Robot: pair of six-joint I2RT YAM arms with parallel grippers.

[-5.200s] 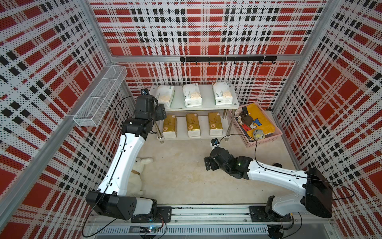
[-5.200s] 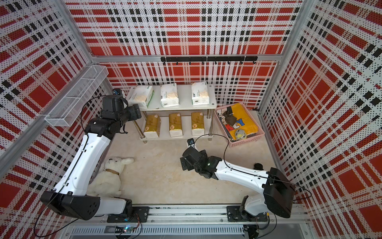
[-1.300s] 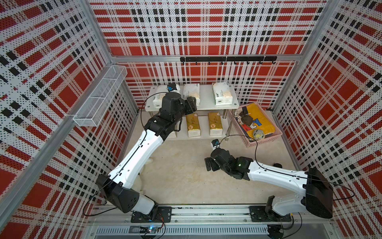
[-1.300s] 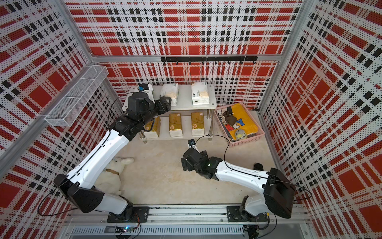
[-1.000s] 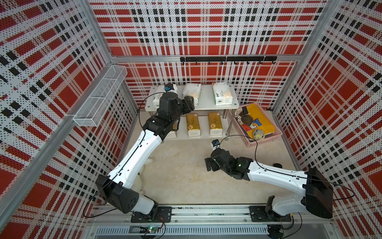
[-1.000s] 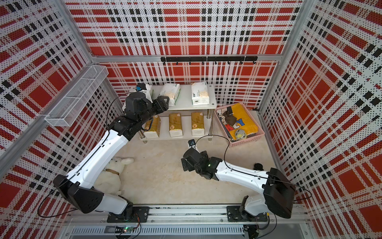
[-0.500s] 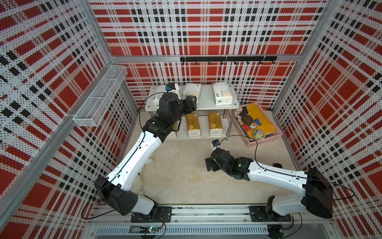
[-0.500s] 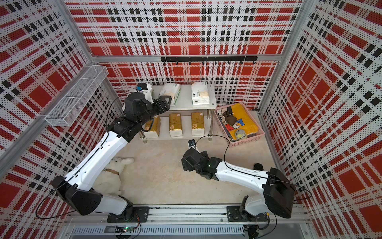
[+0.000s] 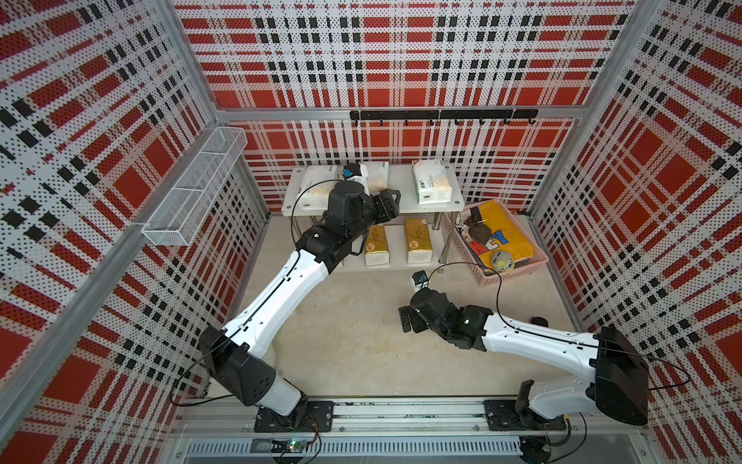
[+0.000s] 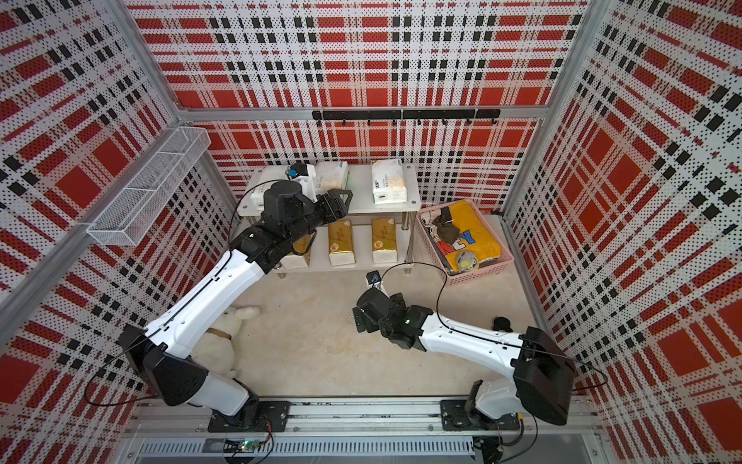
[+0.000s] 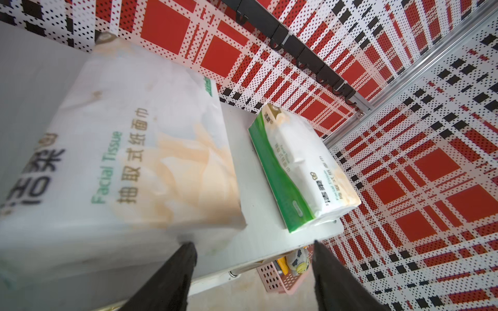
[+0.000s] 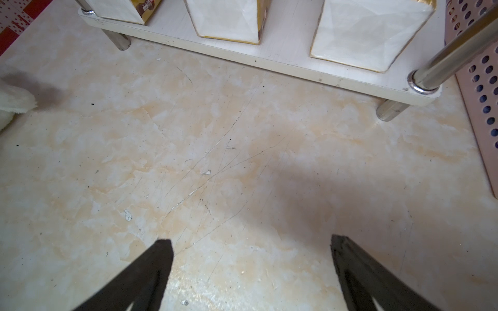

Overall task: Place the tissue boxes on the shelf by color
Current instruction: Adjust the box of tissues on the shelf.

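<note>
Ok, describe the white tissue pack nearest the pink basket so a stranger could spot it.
Against the back wall stands a low two-tier shelf, a pink basket beside it. On its top board, the white tissue pack lies at the end nearest that basket. Unlike the other two white packs, which the left arm partly covers, it is in full view.

Both top views look down on the shelf (image 9: pixel 401 176); wrist cameras sit close.

Glossy gold film is shining on the lower tissue packs (image 9: pixel 417 243); chrome shelf legs (image 12: pixel 452 56) are gleaming above the scratched, matt floor (image 12: pixel 215 161).
</note>
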